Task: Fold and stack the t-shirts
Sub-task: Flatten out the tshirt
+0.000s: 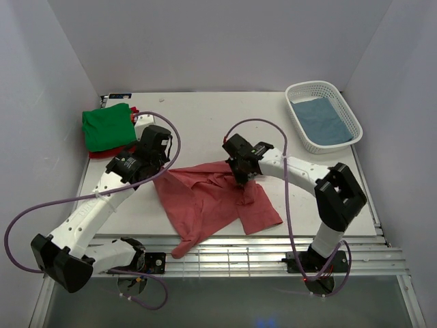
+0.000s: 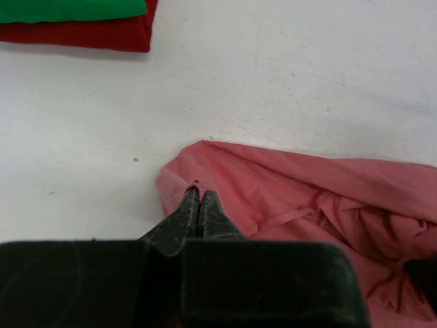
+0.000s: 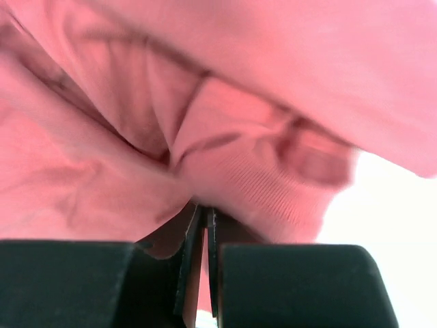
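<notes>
So, from above, you have two done: the green t-shirt (image 1: 106, 126) sits folded on the dark red t-shirt (image 1: 109, 152) at the tabletop's (image 1: 205, 116) far left. The grey-blue t-shirt (image 1: 321, 121) lies in the basket (image 1: 313, 87), and the pink t-shirt (image 1: 212, 201) is rumpled in the middle, not yet folded. In the left wrist view, the left jaws are pinched together on its corner (image 2: 194, 183). In the right wrist view, the right jaws clamp a fold (image 3: 198, 184).

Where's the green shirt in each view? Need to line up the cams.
Top external: green shirt far left, stacked on the dark red shirt.
Left wrist: top-left corner, same stack.
Right wrist: not in it.
Shared landmark: the pink shirt, in all three views.
</notes>
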Available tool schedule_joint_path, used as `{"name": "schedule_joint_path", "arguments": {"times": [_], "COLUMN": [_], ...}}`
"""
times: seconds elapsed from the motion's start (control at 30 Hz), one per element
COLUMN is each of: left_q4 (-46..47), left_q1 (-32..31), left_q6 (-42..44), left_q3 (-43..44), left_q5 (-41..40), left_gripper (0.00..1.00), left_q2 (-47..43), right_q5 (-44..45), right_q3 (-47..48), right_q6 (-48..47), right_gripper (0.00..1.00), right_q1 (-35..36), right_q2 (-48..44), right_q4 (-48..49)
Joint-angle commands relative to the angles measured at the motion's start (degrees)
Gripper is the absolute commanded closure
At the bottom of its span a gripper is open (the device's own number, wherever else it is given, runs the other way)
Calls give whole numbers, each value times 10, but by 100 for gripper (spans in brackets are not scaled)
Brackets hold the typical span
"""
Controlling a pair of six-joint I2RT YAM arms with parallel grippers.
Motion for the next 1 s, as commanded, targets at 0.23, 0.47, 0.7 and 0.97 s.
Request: {"name": "schedule_joint_path", "arguments": {"times": [0.23, 0.47, 0.7, 0.97], "left_q4": [-98, -148, -149, -114], "left_q1": [6, 15, 15, 15], "left_q6": [-40, -58, -56, -60], "left_q3": [43, 80, 71, 55], "left_q5": [-128, -222, -228, -175], "left_gripper": [100, 100, 100, 100], "left_q2": [-80, -120, -187, -213], "right_q5": [200, 283, 306, 320], "right_q3": [262, 307, 368, 442], "right_q6": [-50, -40, -17, -6], "right_gripper": [92, 92, 92, 92], "right_q1": [-80, -120, -122, -122], "right_q2": [-187, -218, -237, -252], "right_q4": [-234, -314, -381, -399]}}
